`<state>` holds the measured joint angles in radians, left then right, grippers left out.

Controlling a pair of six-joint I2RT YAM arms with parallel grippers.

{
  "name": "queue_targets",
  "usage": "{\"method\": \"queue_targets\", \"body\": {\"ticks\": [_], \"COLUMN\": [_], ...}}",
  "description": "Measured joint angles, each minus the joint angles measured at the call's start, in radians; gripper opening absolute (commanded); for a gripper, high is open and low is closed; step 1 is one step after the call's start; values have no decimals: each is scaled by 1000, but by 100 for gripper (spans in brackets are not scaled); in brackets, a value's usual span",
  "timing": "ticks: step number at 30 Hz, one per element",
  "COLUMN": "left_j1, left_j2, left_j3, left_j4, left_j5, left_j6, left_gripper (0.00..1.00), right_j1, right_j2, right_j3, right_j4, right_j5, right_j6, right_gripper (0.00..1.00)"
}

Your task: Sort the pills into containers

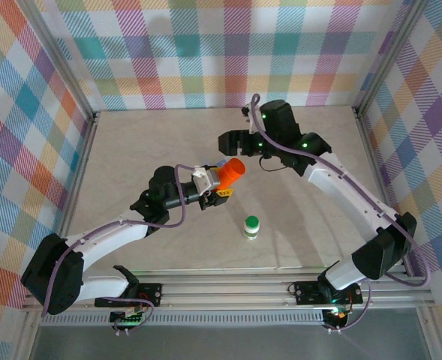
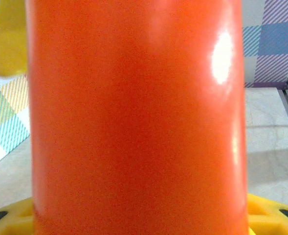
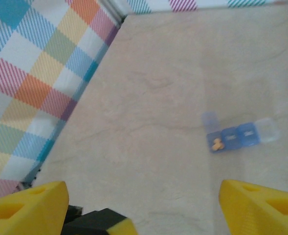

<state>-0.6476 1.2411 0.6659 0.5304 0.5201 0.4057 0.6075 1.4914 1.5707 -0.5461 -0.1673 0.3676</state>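
My left gripper (image 1: pixel 219 184) is shut on an orange pill bottle (image 1: pixel 232 172), held tilted above the middle of the table. In the left wrist view the bottle (image 2: pixel 134 117) stands right before the lens, with yellow fingers (image 2: pixel 268 215) at its base. My right gripper (image 1: pixel 232 142) hovers just behind the bottle and is open with nothing between its yellow fingertips (image 3: pixel 263 205). Below it a blue pill organizer (image 3: pixel 241 134) lies on the table, one lid up, with a few orange pills (image 3: pixel 215 143) in the open compartment.
A small white bottle with a green cap (image 1: pixel 251 226) stands upright in front of the orange bottle. Checkered walls (image 1: pixel 25 135) close in the table on three sides. A metal rail (image 1: pixel 228 289) runs along the near edge.
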Motion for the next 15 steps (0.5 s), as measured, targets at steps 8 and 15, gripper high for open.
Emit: {"method": "queue_targets", "body": {"ticks": [8,15], "left_j1": [17,36], "left_j2": [0,0], "left_j3": [-3,-2], "left_j4": [7,17], "left_j5": [8,113], "left_j6": [-55,-71], "left_gripper": [0,0], "right_j1": [-29,-55], "right_j2": [-277,-271], "right_j3": [-237,-261], "right_j4": [182,169], "right_j5": [-164,-478], "right_j6": [-354,-729], "right_gripper": [71,79]}}
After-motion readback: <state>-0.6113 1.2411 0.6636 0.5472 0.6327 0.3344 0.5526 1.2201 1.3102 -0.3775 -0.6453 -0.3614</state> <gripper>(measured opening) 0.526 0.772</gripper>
